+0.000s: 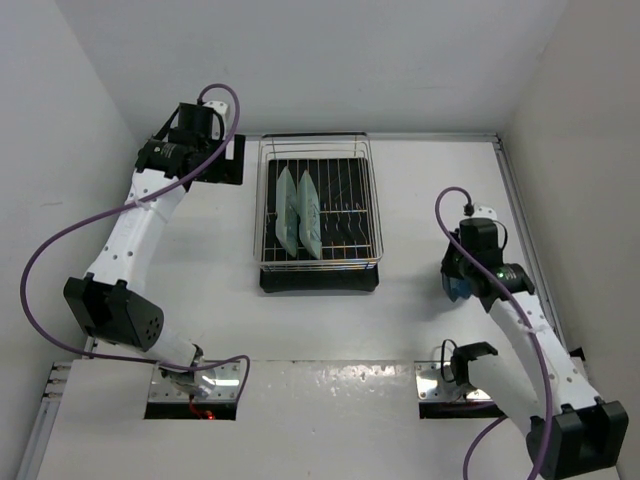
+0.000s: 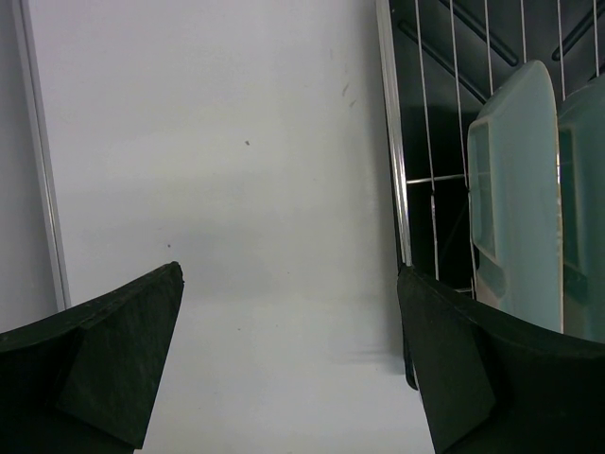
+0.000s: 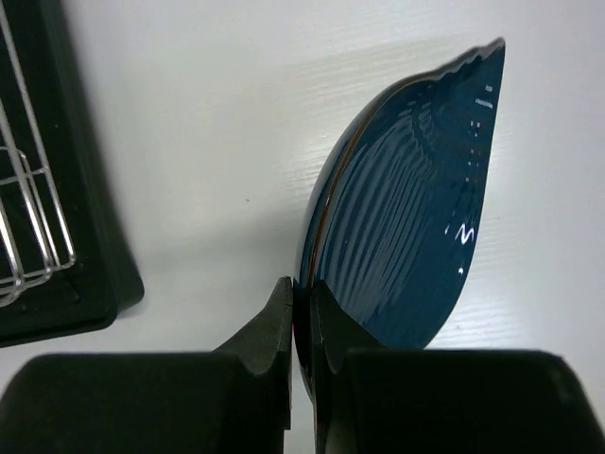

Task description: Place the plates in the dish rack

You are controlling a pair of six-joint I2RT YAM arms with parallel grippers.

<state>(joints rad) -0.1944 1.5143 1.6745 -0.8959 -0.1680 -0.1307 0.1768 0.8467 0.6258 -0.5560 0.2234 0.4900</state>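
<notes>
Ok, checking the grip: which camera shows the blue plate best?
The right wrist view: the blue plate fills it, its rim pinched in the right gripper. The top view shows only a blue sliver by that gripper; the left wrist view misses it.

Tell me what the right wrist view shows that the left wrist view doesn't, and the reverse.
Only right wrist: the dark blue plate, pinched at its rim by the shut right hand. Only left wrist: two mint-green plates standing on edge inside the dish rack, and the open, empty left hand. Both: the rack's edge and the white table.
</notes>
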